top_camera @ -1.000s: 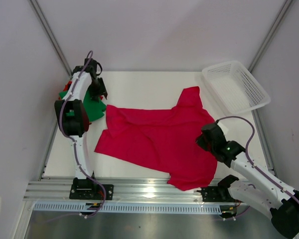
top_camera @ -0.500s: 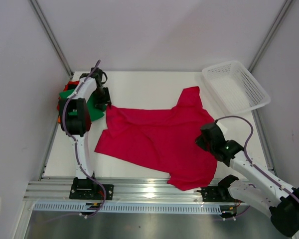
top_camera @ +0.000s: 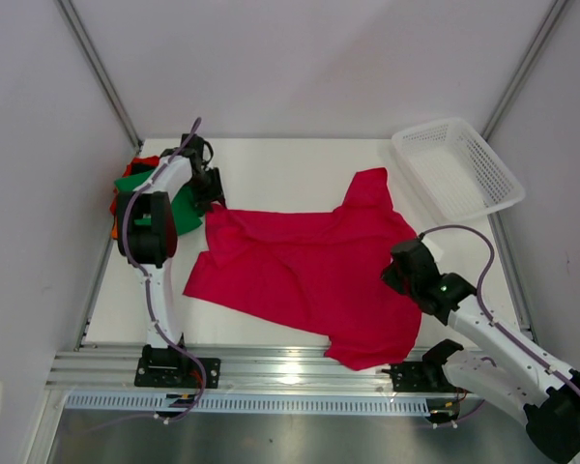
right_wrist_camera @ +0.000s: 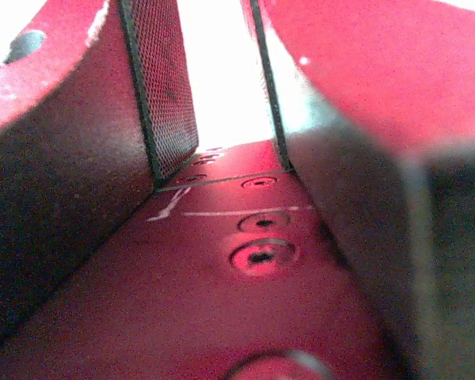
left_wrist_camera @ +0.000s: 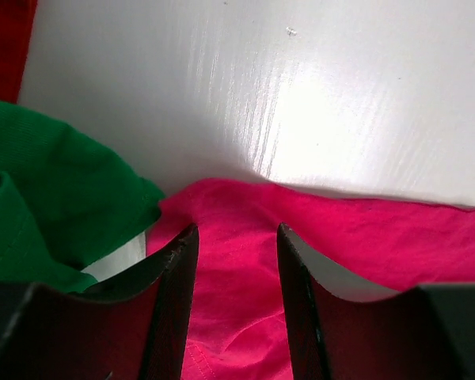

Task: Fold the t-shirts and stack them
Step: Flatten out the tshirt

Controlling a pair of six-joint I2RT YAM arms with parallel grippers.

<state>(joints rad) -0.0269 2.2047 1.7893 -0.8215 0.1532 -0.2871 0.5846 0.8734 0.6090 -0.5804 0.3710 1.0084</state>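
Note:
A crimson-red t-shirt (top_camera: 309, 271) lies spread open and wrinkled on the white table (top_camera: 280, 169). My left gripper (top_camera: 213, 191) is open at the shirt's far left corner. In the left wrist view my left gripper (left_wrist_camera: 237, 231) has its two fingers astride the crimson cloth (left_wrist_camera: 356, 237) near its edge. A folded green t-shirt (top_camera: 186, 208) lies on a stack at the left, with red cloth (top_camera: 145, 162) showing under it. The green cloth also shows in the left wrist view (left_wrist_camera: 47, 198). My right gripper (top_camera: 398, 274) hovers above the crimson shirt's right edge. Its fingers stand slightly apart (right_wrist_camera: 222, 71) with nothing seen between them.
A white plastic mesh basket (top_camera: 435, 128) stands at the back right corner. Grey walls and metal posts close in the table on three sides. An aluminium rail (top_camera: 290, 372) runs along the near edge by the arm bases.
My left gripper has moved right, off the green stack and onto the crimson shirt's far left corner. The right arm and the shirt have hardly moved.

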